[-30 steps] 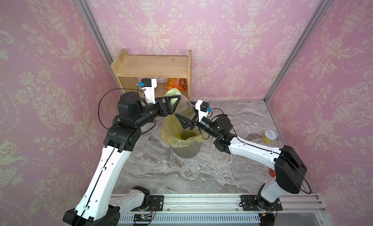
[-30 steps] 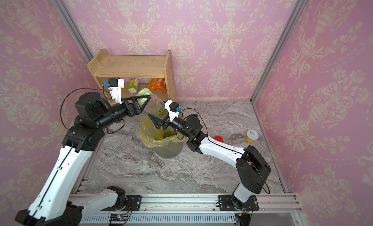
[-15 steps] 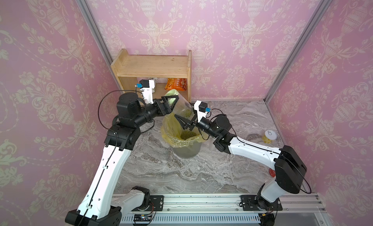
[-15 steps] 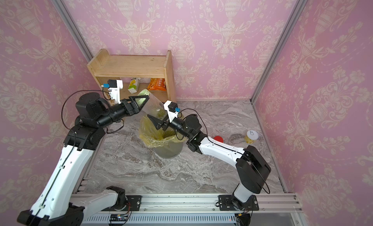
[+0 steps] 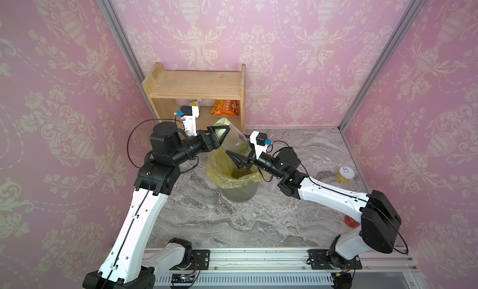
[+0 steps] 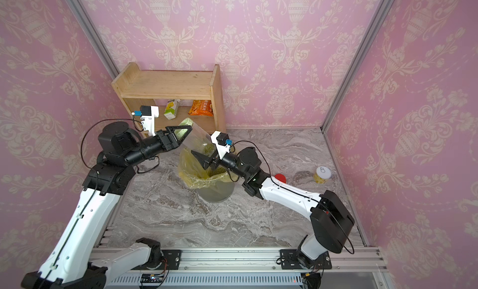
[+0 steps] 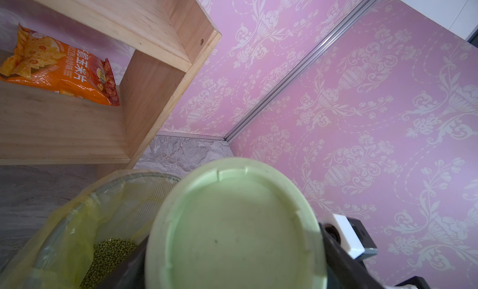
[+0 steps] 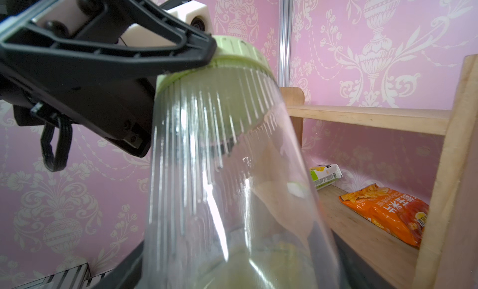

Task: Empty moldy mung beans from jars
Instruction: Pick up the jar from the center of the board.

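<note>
A wide ribbed clear jar (image 5: pixel 232 139) (image 6: pixel 199 137) (image 8: pixel 219 171) hangs tilted over a grey bin (image 5: pixel 239 194) lined with a yellow bag (image 5: pixel 219 166). Its pale green lid (image 5: pixel 221 122) (image 7: pixel 238 228) is the raised end. My left gripper (image 5: pixel 222 127) is shut on that lid. My right gripper (image 5: pixel 239 152) is shut on the jar's lower end. A small clump of mung beans (image 5: pixel 241 147) (image 6: pixel 208 148) lies in that lower end. More mung beans (image 5: pixel 240 172) (image 7: pixel 108 256) lie in the bag.
A wooden shelf (image 5: pixel 196 88) at the back holds an orange snack bag (image 5: pixel 226 108) and a carton (image 6: pixel 172 109). A yellow tin (image 5: pixel 345 174) stands far right. A red disc (image 6: pixel 280 178) lies behind my right arm. Another red thing (image 5: pixel 350 220) shows by its elbow.
Hardly anything has moved. The jar stays tilted over the bin between both grippers, and both wrists have shifted only slightly.
</note>
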Controlling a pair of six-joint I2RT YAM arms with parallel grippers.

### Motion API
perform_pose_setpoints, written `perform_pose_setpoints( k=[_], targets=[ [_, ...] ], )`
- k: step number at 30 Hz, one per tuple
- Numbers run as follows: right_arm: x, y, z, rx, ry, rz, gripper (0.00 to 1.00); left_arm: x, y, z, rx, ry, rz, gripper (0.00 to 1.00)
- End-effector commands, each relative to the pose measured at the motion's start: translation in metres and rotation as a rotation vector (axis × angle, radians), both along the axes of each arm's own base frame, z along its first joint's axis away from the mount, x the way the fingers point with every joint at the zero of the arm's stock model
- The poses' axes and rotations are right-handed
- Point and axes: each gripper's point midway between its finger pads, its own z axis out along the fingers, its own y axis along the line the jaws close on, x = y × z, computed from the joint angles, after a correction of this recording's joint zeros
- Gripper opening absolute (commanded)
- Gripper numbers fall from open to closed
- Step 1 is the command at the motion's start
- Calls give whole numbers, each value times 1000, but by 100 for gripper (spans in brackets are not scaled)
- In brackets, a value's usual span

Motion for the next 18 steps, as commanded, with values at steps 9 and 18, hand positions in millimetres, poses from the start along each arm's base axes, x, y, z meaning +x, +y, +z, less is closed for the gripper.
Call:
perform_pose_setpoints(
  k=[9,18],
  targets=[
    [-30,-30,64,152,-119,12,46,3,15,12,-2,-82,78,74],
    [-34,-34,68,160,-117,21,45,2,16,14,-7,-94,82,85]
  ],
)
